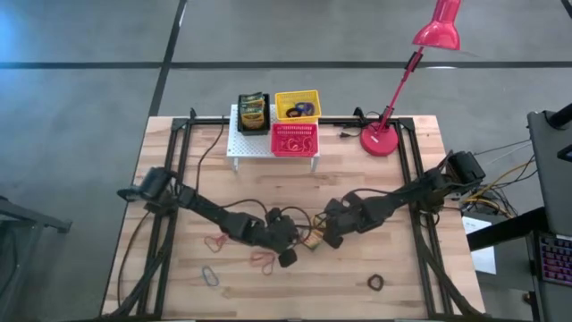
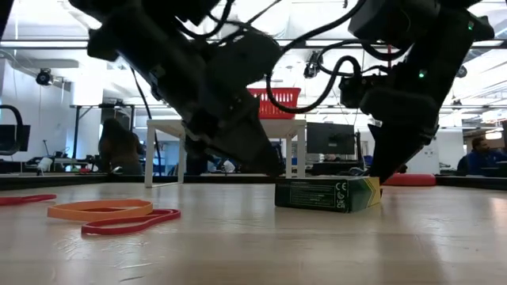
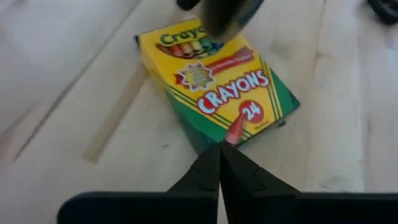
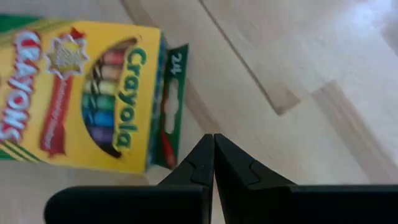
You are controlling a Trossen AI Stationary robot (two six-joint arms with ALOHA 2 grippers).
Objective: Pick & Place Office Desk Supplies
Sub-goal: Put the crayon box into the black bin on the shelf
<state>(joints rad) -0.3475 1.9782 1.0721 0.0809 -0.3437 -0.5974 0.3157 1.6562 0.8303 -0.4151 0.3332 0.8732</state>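
Crayon box [image 1: 313, 241], flat between both closed claws

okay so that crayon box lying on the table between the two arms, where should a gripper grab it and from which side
The crayon box lies flat, face up, on the table. Likely best: come straight down and pinch across its two long narrow edges. The low view shows it thin, so its broad face offers no hold. Both grippers, left and right, are shut beside it.

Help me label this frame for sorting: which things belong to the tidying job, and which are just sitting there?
Job things:
crayon box flat on the table, between the two shut tools: left tool, right tool
second crayon box
yellow basket
pink basket
loose loops

Lying about:
red lamp
white rack
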